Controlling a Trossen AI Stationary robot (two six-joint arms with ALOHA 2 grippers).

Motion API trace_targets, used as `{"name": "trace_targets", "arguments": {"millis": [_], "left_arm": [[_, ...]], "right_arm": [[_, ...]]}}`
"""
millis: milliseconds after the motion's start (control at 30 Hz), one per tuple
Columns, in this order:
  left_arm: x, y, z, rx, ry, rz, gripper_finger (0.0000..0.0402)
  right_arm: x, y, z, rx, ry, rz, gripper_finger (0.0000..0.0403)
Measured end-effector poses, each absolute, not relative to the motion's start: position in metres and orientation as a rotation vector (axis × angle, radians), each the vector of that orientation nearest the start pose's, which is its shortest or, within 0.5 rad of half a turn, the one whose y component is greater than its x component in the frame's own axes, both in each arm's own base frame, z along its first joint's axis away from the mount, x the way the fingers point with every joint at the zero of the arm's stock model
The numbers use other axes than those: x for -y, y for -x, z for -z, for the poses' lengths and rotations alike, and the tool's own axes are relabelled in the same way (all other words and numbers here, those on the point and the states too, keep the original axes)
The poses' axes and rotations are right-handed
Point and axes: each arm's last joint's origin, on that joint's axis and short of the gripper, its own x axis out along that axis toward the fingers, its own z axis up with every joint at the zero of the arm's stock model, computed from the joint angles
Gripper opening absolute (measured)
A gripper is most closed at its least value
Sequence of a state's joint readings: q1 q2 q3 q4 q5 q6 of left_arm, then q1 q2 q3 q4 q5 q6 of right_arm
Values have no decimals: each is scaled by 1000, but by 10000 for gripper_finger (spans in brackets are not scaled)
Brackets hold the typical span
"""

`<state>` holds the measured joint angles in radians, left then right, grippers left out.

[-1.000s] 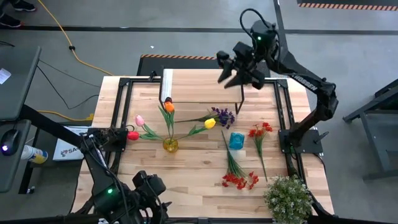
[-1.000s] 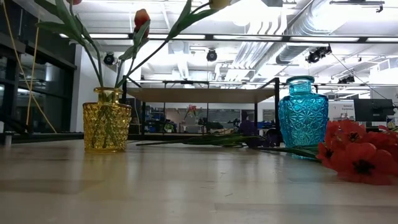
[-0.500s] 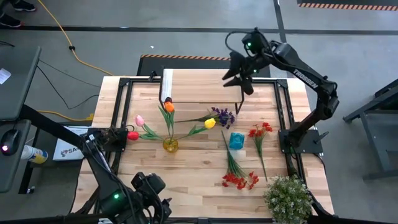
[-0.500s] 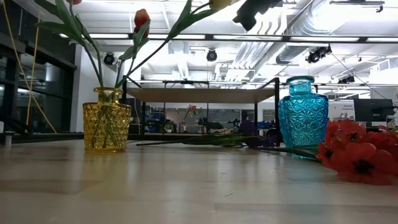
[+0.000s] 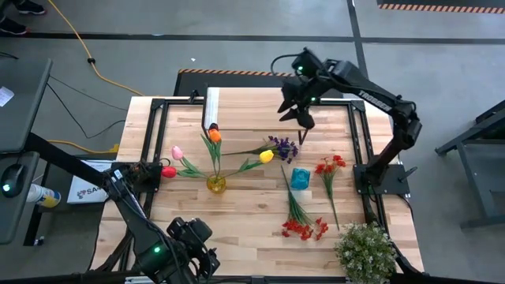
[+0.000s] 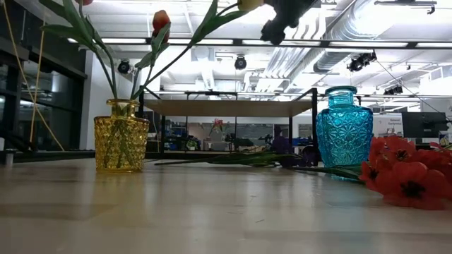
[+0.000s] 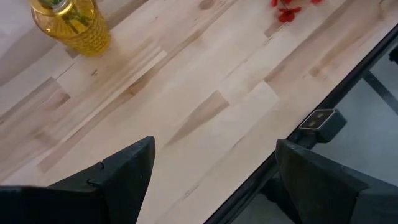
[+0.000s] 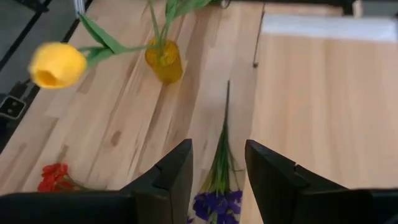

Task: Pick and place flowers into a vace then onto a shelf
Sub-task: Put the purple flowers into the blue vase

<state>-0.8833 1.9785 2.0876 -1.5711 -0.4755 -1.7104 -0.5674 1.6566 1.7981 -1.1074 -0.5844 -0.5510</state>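
At the near edge of the tabletop [image 5: 252,229] the left gripper [image 5: 189,244] waits well above the table, its jaws spread wide and empty. Mid-tabletop, a yellow vase [image 5: 216,184] holds tulips [image 5: 215,136]; more flowers, red sprays [image 5: 304,229] among them, lie flat around a blue vase [image 5: 300,177]. Farther back, the right arm reaches in from the right edge, elbow bent, its gripper [image 5: 296,110] tilted downward above the shelf [image 5: 252,106] and a purple spray [image 8: 217,202], jaws partly open, holding nothing.
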Motion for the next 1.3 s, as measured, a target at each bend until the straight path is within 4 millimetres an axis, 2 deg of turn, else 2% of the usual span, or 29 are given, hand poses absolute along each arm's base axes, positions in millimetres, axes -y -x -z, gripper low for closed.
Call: {"name": "trace_targets", "arguments": {"millis": [200,400,567,733,933,1100,1300], "left_arm": [[280,-245,-339,-1019,612,-628,365],[280,-245,-338,-1037,617,-626,365],[280,-245,-338,-1040,618,-626,365],[280,-245,-338,-1039,618,-626,365],[280,-245,-338,-1038,624,-630,365],[280,-245,-338,-1035,630,-634,365],[281,-244,-338,-1051,637,-633,365]], "right_arm": [[165,-307,-360,-847,-46,-274,138],[165,-311,-342,-932,-108,-322,138],[152,-316,-327,-969,-138,-401,138],[136,-325,-292,-994,-158,-456,138],[125,-334,-258,-993,-145,-433,138],[116,-339,-242,-995,-81,-402,138],[110,-347,-232,-965,-14,-336,138]]}}
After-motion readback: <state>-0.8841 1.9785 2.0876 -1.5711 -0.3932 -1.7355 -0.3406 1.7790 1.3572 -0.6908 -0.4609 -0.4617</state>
